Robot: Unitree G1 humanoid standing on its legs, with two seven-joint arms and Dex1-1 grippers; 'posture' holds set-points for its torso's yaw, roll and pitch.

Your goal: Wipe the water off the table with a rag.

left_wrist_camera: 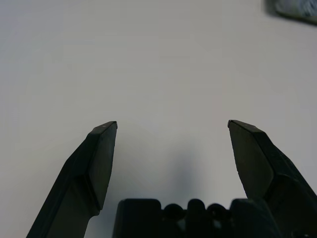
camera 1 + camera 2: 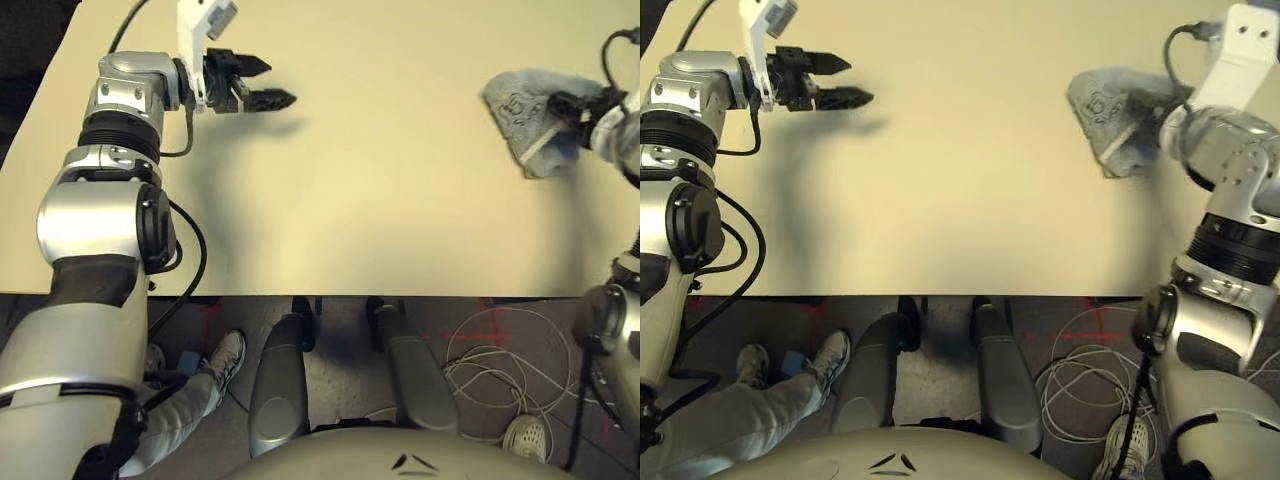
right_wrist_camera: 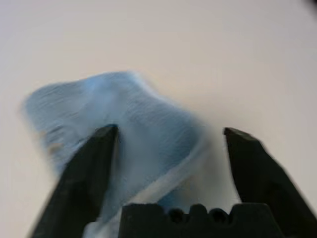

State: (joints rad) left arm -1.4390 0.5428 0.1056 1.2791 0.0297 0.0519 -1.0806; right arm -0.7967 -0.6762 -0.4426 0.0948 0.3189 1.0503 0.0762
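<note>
Rag (image 2: 530, 115) sits at the upper right of the desk (image 2: 380, 190), bunched, right pincer (image 3: 166, 134) half open over it, nothing pinched. Left pincer (image 2: 262, 84) hangs spread at upper left, well apart. Right arm's nearer, clearly.

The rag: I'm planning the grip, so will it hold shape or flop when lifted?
The rag lies crumpled in soft folds, so it would probably droop. Its terry pile suggests good grip. It looks light, between the right hand's open fingers.
</note>
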